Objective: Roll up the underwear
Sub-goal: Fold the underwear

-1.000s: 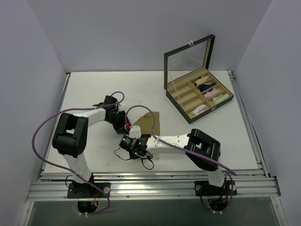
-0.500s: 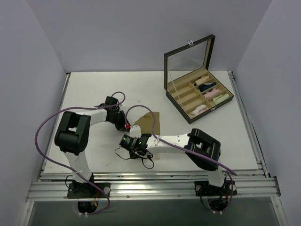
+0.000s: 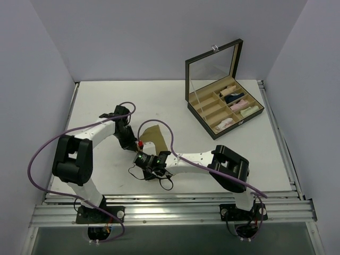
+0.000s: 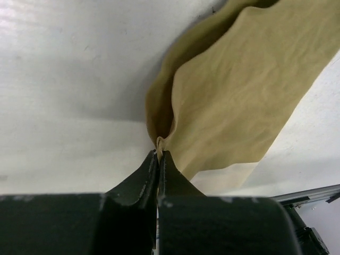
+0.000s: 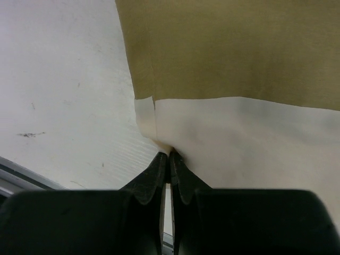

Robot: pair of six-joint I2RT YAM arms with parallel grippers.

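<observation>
Mid-worktop (image 3: 101, 101), the left pincer (image 4: 159, 155) is clamping tight on the bunched side edge of the tan underwear (image 3: 153, 137). The right pincer (image 5: 169, 152) is gripping its pale band's corner, with the cloth stretching away from both toward the far right.

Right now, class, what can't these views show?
Top view: the right arm covers part of the tan underwear; the cloth rolls in the box are too small to identify.
Left wrist view: the underwear runs off the top edge.
Right wrist view: its pale band runs off right.

Overhead view; wrist close-ups sharing underwear (image 4: 239, 95)
</observation>
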